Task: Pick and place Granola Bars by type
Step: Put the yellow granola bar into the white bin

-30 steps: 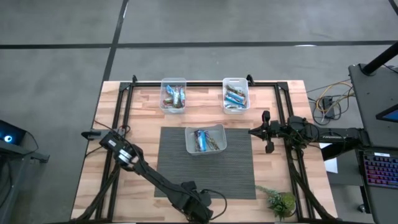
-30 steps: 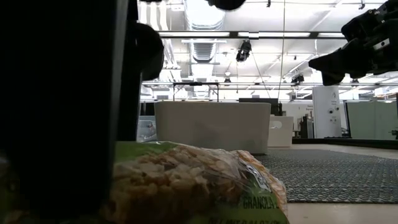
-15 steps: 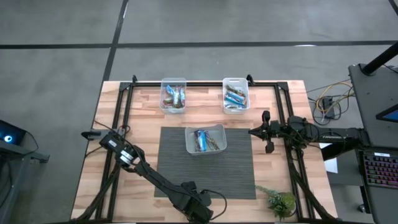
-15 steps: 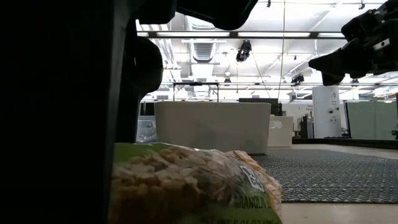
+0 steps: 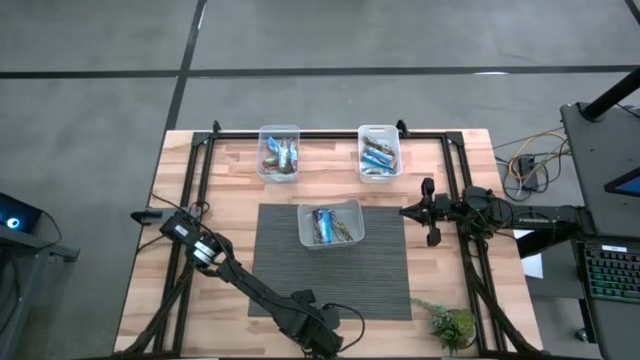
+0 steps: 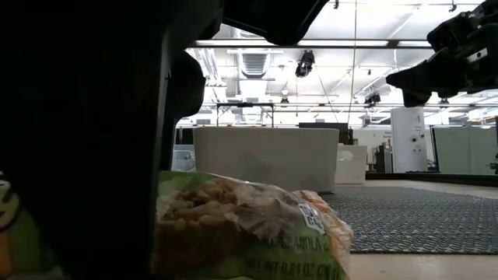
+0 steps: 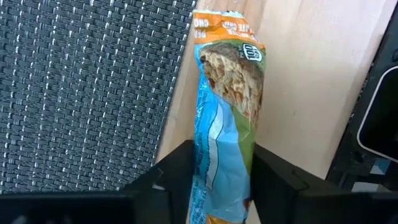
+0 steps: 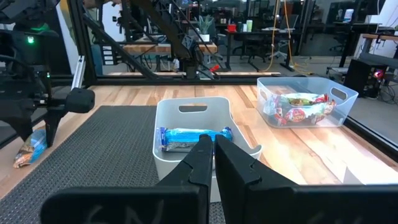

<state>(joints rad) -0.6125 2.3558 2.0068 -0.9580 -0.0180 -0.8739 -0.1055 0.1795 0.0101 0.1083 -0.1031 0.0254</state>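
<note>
At the table's near edge, the left gripper (image 7: 221,186) clamps its fingers on a blue-and-orange wrapped granola bar (image 7: 227,106) lying on bare wood just beside the dark woven mat (image 7: 81,87). The right gripper (image 5: 428,212), fingers together, waits beside the mat's right edge.

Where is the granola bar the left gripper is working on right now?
The granola bar lies on bare wood just off the mat's near edge, between the left gripper's fingers; the high view shows that gripper at the table's near edge, left of the plant.

Blue-orange-green granola bar (image 7: 225,130), grey woven mat (image 7: 87,87), pale wood table (image 7: 311,81).
</note>
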